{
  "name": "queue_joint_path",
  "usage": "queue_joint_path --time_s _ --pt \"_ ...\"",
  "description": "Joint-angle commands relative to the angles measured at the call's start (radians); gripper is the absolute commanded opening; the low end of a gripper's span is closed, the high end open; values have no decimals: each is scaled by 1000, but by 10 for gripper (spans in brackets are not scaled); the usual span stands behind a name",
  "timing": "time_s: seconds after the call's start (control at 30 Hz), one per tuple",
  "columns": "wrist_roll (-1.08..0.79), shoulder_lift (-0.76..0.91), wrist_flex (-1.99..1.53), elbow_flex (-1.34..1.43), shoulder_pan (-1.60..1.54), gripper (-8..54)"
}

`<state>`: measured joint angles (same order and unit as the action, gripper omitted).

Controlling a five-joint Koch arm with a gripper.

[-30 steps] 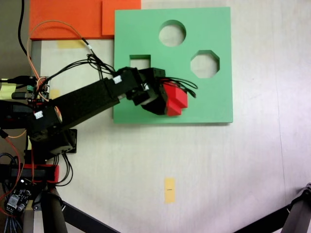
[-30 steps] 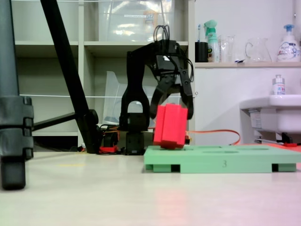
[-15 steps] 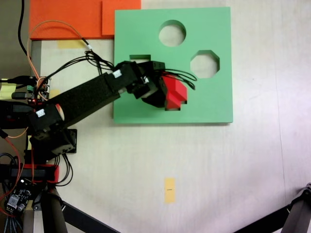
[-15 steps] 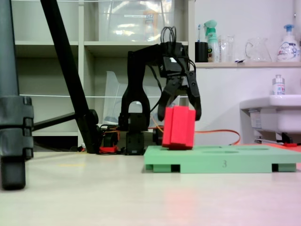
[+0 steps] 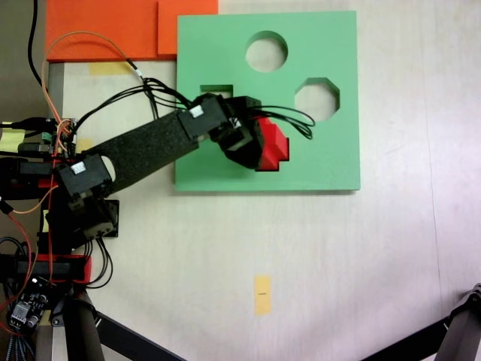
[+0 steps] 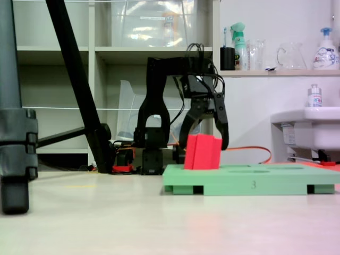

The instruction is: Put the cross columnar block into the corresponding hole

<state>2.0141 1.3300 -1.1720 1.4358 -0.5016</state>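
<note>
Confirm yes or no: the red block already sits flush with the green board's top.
No. In a fixed view the red block stands well above the green board.

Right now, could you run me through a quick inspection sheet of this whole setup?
Surface: pale table, taped marker.
Job's things: red block sunk partway into the green board; round hole and eight-sided hole open.
Clutter: orange foam sheets.
Fingers: fingers flank the block; contact unclear.
Cables: black and orange wires along the arm.
Surroundings: shelves, bottles, sink, tripod legs.
</note>
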Motion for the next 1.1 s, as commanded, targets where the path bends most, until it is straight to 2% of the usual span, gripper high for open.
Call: queue_joint_path --time_s 0.0,0.03,0.1,0.13,0.17,0.2,0.33,0.43,0.5,0.57,0.63,0.67,0.77,0.83,0.9,1.0,1.07 --pt "18 0 72 -25 -14 332" --pt "15 -5 83 -25 -14 364" --pt "15 -12 86 -23 -14 389" --pt "15 -12 86 -20 -14 431" --pt "14 -12 86 -20 -14 504" --pt "12 -8 86 -20 -14 521" --pt "-20 86 92 28 -9 521" --pt "-118 238 92 74 -9 520" --pt "-311 393 94 150 -6 519" --pt "-581 647 137 281 44 517" --pt "-1088 936 310 502 114 403" --pt "-1285 1000 423 607 118 355" --pt "-1378 1000 348 618 230 362" --pt "-1557 997 405 736 330 367" --pt "-1807 997 773 1017 411 367" --pt "-1919 989 1193 1301 460 347" --pt "-1963 928 1305 1407 483 345"
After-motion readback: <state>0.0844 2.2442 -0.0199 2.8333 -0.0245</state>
